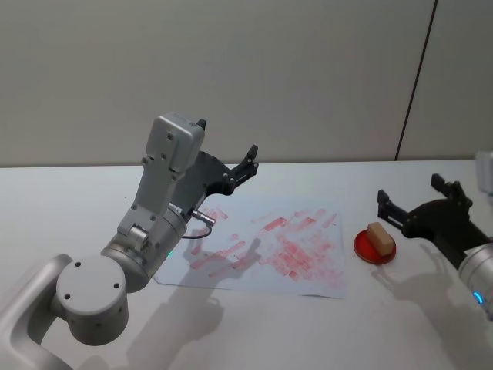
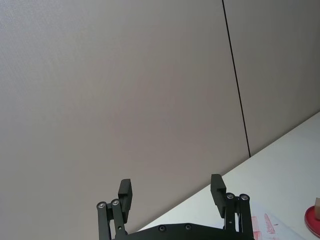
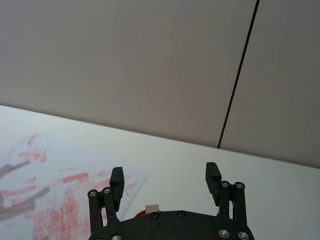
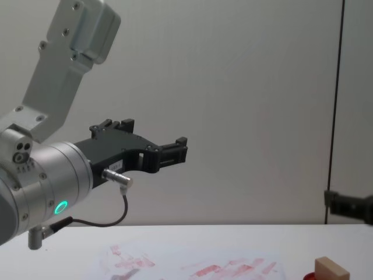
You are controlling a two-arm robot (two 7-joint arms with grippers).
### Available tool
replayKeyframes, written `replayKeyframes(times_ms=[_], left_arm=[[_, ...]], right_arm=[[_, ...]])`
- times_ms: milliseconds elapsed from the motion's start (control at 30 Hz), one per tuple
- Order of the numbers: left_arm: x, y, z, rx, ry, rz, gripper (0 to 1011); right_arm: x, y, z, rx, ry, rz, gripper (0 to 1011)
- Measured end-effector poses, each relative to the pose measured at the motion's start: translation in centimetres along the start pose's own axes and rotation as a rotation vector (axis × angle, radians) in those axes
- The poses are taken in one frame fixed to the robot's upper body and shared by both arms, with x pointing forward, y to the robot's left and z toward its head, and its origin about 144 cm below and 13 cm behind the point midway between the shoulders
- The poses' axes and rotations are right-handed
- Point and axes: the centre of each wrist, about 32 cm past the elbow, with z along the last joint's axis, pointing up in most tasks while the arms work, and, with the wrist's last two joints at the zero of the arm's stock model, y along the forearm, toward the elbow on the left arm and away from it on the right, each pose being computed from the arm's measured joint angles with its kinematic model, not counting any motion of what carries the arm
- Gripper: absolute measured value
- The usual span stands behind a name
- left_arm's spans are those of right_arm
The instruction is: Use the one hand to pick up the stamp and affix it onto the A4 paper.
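Observation:
The stamp (image 1: pixel 377 235), a tan wooden block on a red round base, stands on the table just right of the A4 paper (image 1: pixel 269 247), a white sheet smeared with red prints. My right gripper (image 1: pixel 412 193) hovers open just right of and slightly behind the stamp, nothing between its fingers. In the right wrist view the stamp (image 3: pixel 152 208) peeks out under the open right gripper (image 3: pixel 165 174), with the paper (image 3: pixel 55 195) beyond. My left gripper (image 1: pixel 227 139) is raised above the paper's left part, open and empty, as the left wrist view (image 2: pixel 171 186) and chest view (image 4: pixel 154 135) confirm.
The white table (image 1: pixel 431 324) spreads around the paper, with free room in front and to the right. A plain wall with a dark vertical seam (image 1: pixel 416 77) stands behind. The left arm's bulky joints (image 1: pixel 88 301) fill the near left.

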Motion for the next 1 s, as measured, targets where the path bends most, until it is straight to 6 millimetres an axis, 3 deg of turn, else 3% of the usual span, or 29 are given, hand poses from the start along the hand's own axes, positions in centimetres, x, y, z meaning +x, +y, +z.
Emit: replayKeyframes(times_ms=[1000], left_arm=[[0.0,0.0,0.0,0.0,0.0,0.0,1001]], right_arm=[[-1.8,4.8,-3.1,-0.263,-0.067,0.008,1001]])
